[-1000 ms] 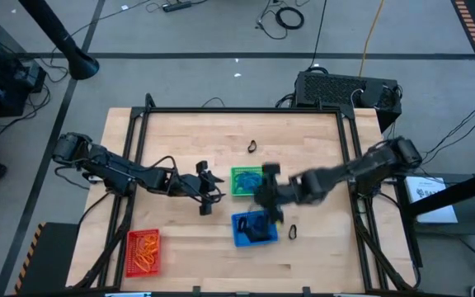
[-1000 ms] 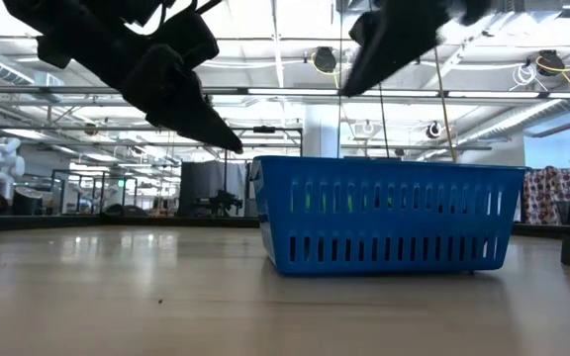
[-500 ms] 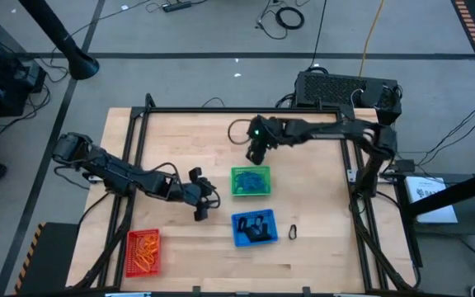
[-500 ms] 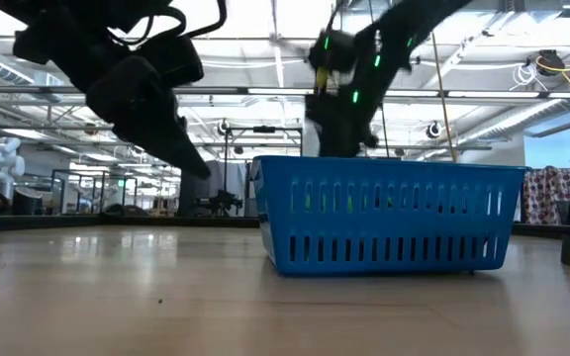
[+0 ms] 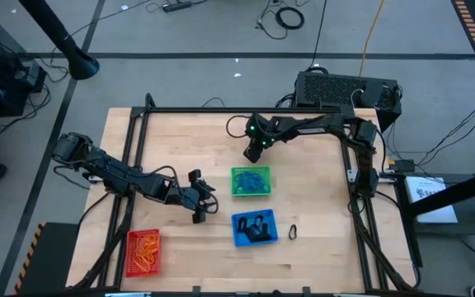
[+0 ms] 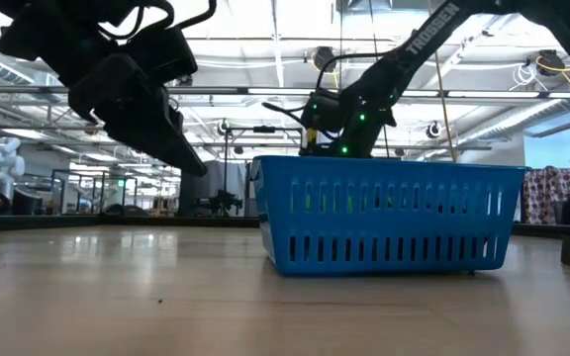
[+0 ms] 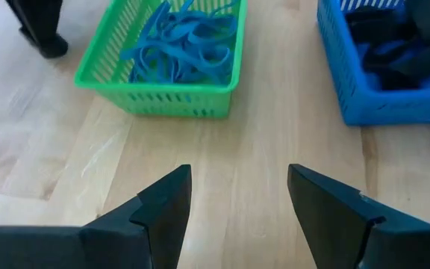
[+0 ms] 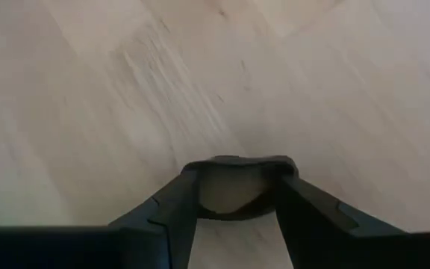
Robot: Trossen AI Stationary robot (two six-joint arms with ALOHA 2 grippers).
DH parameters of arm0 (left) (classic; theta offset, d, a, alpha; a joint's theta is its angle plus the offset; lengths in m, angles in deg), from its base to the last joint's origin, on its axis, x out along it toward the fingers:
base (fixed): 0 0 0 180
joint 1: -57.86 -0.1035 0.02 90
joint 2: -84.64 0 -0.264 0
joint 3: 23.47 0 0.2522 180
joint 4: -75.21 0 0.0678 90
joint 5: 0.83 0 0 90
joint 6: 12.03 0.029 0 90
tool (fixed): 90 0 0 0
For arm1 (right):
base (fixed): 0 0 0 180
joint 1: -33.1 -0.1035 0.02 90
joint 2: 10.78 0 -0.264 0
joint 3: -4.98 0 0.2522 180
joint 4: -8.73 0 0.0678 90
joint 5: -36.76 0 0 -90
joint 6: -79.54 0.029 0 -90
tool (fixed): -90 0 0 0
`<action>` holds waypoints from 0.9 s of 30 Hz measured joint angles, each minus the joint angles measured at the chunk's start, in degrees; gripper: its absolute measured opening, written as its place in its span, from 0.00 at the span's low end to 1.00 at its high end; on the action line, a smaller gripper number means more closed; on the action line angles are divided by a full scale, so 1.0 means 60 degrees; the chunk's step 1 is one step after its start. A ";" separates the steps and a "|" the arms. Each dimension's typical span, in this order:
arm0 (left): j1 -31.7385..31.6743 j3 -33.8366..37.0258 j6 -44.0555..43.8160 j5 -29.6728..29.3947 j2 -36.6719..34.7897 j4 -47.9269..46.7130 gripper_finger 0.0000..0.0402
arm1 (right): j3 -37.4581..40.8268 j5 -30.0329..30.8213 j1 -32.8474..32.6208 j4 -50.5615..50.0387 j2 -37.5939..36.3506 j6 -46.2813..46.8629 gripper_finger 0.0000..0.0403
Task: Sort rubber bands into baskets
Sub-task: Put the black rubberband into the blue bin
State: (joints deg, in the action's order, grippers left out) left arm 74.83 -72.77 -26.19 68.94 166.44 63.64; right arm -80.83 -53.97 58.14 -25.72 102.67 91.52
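Note:
My right gripper [image 5: 254,151] is down at the table's far middle, open. Its fingertips [image 8: 237,187] stand on either side of a small black rubber band [image 8: 236,214] lying flat on the wood. My left gripper [image 5: 202,210] hangs open above bare wood [image 7: 237,175], left of the baskets. The green basket [image 5: 250,182] holds blue bands [image 7: 181,45]. Just nearer, the blue basket [image 5: 255,228] holds black bands [image 7: 398,52]. The red basket [image 5: 143,252] at the near left holds orange bands. One more black band [image 5: 293,233] lies right of the blue basket. My right gripper comes down from above with one finger on each side of the black band [image 8: 200,166], which lies on the table. I cannot tell whether the fingers touch it.
Black frame rails run along the table's left, far and right edges [image 5: 246,110]. A dark box [image 5: 345,89] sits beyond the far right corner. Bare wood stretches between the red basket and the other two baskets.
My right gripper swung from above the blue basket toward the far edge and came down over the black band at the far middle. My left gripper drifted a little toward the near edge. The baskets stayed where they were.

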 joint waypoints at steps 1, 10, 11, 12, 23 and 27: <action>0.0000 0.0033 0.0000 -0.0012 0.0000 -0.0015 0.57 | 0.0000 0.0014 0.0000 -0.0050 0.0034 0.0000 0.41; 0.0000 0.0355 -0.0296 -0.0393 0.0004 0.0079 0.57 | 0.0004 0.0120 -0.0139 -0.0553 0.0062 -0.0536 0.15; 0.0000 0.0367 -0.0339 -0.0394 0.0004 0.0074 0.57 | 0.0004 0.0075 -0.0185 -0.0615 0.0015 -0.0695 0.08; 0.0000 0.0370 -0.0346 -0.0396 0.0004 0.0076 0.57 | 0.0007 0.0066 -0.0234 -0.0654 -0.0057 -0.0870 0.04; 0.0007 0.0370 -0.0306 -0.0396 0.0004 0.0486 0.57 | 0.0015 0.0062 -0.1804 -0.1174 -0.1889 -0.1107 0.00; 0.0005 0.0370 -0.0278 -0.0396 0.0004 0.0555 0.57 | 0.0004 0.0917 -0.2727 -0.1120 -0.2297 -0.0722 0.00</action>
State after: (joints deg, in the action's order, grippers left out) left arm 74.86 -70.55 -27.85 66.56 166.46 66.97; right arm -80.81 -48.47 41.78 -32.44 88.88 87.19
